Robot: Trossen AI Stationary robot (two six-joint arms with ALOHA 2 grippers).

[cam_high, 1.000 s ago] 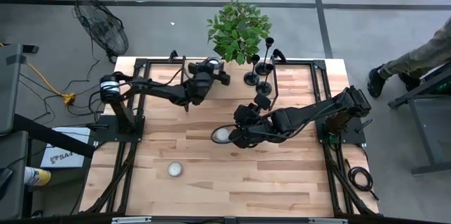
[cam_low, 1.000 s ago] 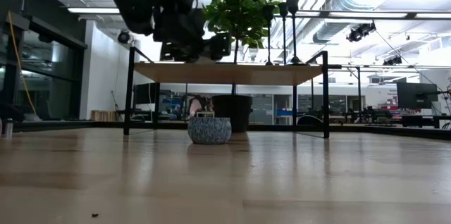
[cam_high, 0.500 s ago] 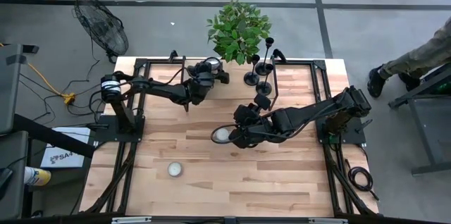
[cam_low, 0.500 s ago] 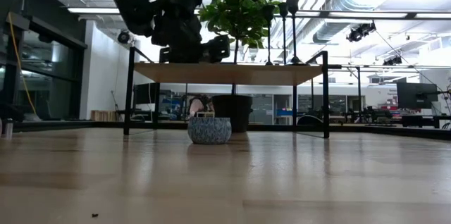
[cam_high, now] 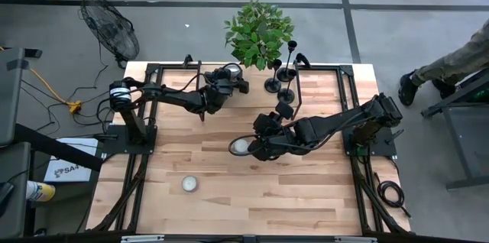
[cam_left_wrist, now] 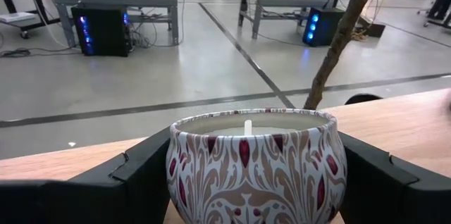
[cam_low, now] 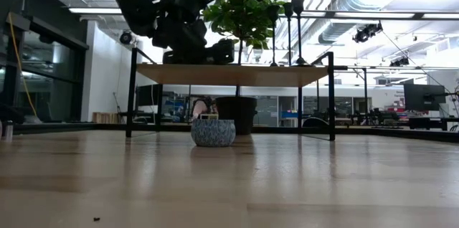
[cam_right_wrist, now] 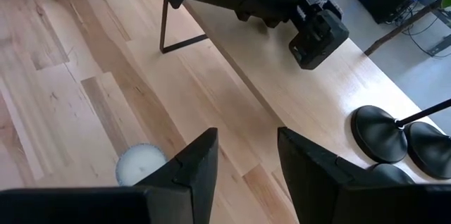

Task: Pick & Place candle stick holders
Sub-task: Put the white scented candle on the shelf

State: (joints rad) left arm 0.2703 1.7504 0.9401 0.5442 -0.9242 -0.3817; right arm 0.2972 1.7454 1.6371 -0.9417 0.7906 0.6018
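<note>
Three black candle stick holders (cam_high: 280, 89) stand on their round bases on the raised wooden shelf (cam_high: 321, 90) at the table's far side; their bases show in the right wrist view (cam_right_wrist: 380, 132). My left gripper (cam_high: 231, 73) is over the shelf's far edge beside the plant, shut on a patterned candle tin (cam_left_wrist: 257, 168). My right gripper (cam_high: 254, 148) is open and empty high over the table, just right of a second candle (cam_high: 241, 146), which also shows in the right wrist view (cam_right_wrist: 139, 165) and in the low view (cam_low: 213, 133). My left gripper pinches the candle tin between its two fingers, one on each bulging side wall (cam_left_wrist: 176, 175). The fingers come level toward the table's far edge. The tin stands upright, wick up; its bottom is cut off, so I cannot tell whether it rests on the shelf.
A potted plant (cam_high: 258, 33) stands just beyond the shelf's far edge. A third white candle (cam_high: 189, 184) sits on the table near the front left. The shelf stands on black legs (cam_low: 133, 92). A person's legs (cam_high: 451, 63) show on the floor at the right.
My left gripper has moved a little down over the shelf, carrying the candle tin with it.
</note>
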